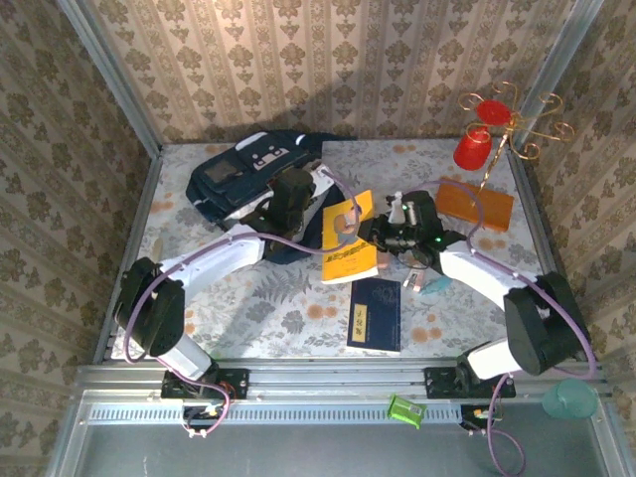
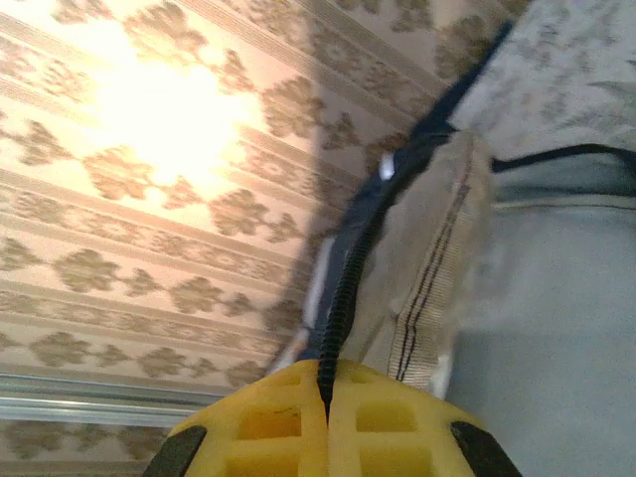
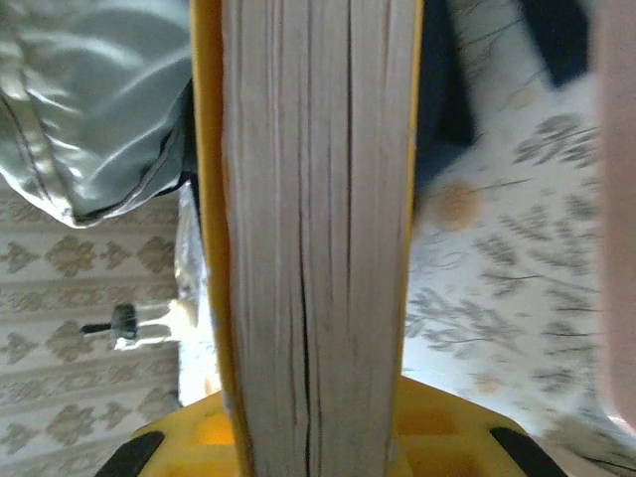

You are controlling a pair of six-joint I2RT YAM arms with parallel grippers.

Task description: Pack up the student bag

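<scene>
Yellow, waffle-pocketed pads (image 2: 263, 427) of the left gripper (image 2: 326, 412) lie nearest its wrist camera, pressed flat together. A thin black ribbed zip strip (image 2: 348, 288) runs up out of the seam between them. The pincer is closed, and it seems to pinch the zipped edge of the student bag (image 2: 556, 328); the blur leaves that contact a little unsure. Beside the zip hang a pale woven band with dark stitch lines and smooth grey-blue cloth.

From above, the student bag (image 1: 243, 169) lies slumped at the far left of the table (image 1: 248, 318), which is covered in a floral print. The bag is soft navy fabric with a pale front patch. The left gripper (image 1: 295, 191) sits at its near right edge.

The right gripper (image 3: 316, 442) clamps a yellow book (image 3: 313, 199), its rough, layered page block standing upright between glossy yellow covers. Crumpled silvery-grey fabric bulges at that view's upper left. Overhead, the right gripper (image 1: 386, 234) holds the yellow book (image 1: 348, 248) just right of the bag.

A dark blue book (image 1: 376, 313) lies flat near the front. An orange rectangular slab (image 1: 475, 204) rests at the far right, near a red cup (image 1: 474, 149) on a curly gold wire stand (image 1: 517, 124).
</scene>
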